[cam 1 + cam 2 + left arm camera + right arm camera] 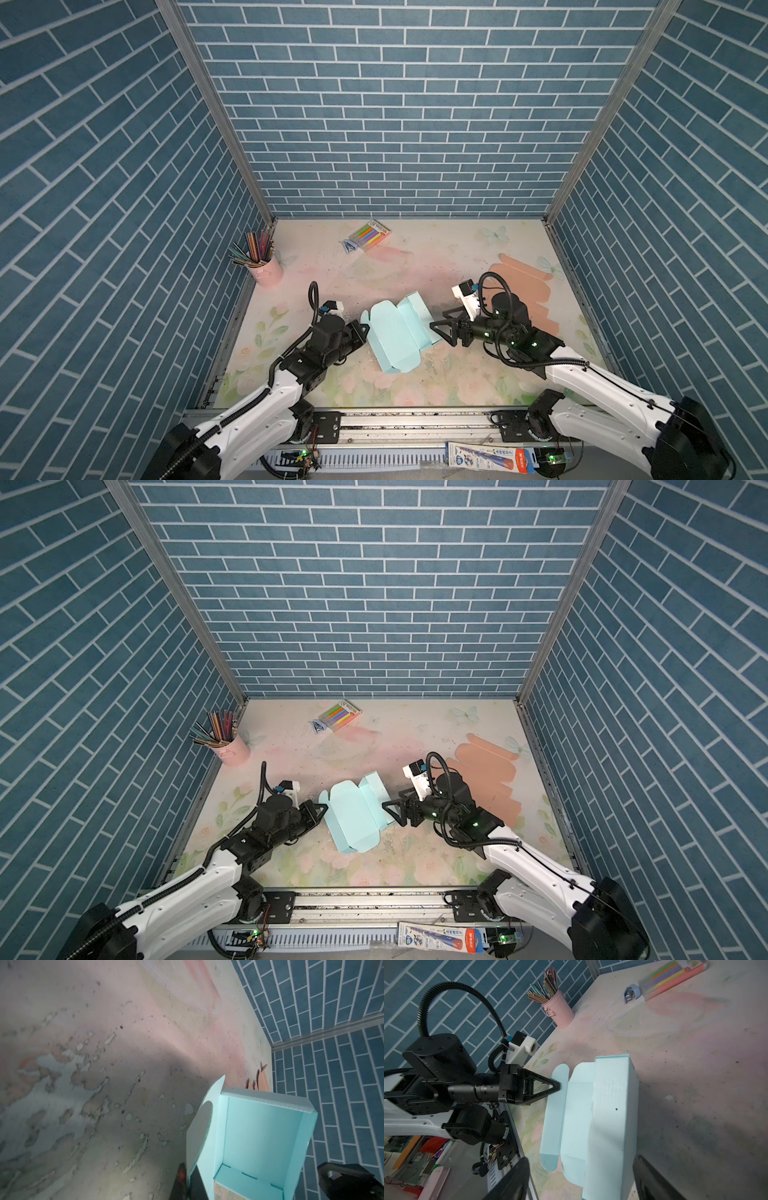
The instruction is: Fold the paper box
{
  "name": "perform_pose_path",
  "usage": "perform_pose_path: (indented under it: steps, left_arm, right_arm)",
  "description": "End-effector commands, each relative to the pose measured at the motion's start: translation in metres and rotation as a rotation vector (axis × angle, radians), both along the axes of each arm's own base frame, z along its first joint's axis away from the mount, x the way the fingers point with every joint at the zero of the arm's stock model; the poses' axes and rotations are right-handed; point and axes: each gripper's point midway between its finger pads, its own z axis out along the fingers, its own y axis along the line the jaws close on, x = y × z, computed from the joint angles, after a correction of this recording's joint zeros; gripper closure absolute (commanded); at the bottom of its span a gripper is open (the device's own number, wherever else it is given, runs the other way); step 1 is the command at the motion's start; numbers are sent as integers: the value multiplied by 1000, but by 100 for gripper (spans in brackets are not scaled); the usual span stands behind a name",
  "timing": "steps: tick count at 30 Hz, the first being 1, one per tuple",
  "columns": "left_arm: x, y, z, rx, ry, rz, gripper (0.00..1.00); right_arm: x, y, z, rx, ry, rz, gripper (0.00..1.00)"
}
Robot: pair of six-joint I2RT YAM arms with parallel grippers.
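pinching the left flap of the paper box (395, 332), the left gripper (365, 329) is closed tight. the box sits low in the middle of the frame. the right gripper (441, 333) gapes wide beside it.

This was a robot test booth in a lab, dressed up like a craft corner. The blue brick-pattern walls (415, 124) were held up by bare metal posts (216, 108), and the left arm (257, 399) and the right arm (602, 382) sat bolted to a metal rail (415, 424) beside small boards with green lights (550, 459). On the flowery table (415, 266) stood a pink cup (270, 274) of colored pencils (253, 249), with a pack of bright markers (372, 235) near the back wall.
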Motion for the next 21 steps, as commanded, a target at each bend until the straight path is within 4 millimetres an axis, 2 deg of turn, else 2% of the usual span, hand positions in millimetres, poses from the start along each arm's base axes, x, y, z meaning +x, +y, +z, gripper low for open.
perform_pose_path:
  steps: [1, 4, 9, 15, 21]
  left_arm:
    - [3, 3, 11, 217, -50, -143, 100]
    - [11, 4, 29, 327, -78, -200, 100]
    - [17, -3, 53, 366, -135, -260, 100]
    - [19, -8, 60, 384, -149, -308, 100]
    - [18, -10, 68, 427, -157, -367, 100]
  right_arm:
    - [16, -21, -6, -73, -34, -101, 20]
    - [20, -24, 3, -63, -52, -111, 20]
    - [28, -21, 10, -46, -57, -127, 18]
    - [30, -14, 20, -13, -57, -112, 10]
    - [30, -19, 27, -12, -100, -129, 3]
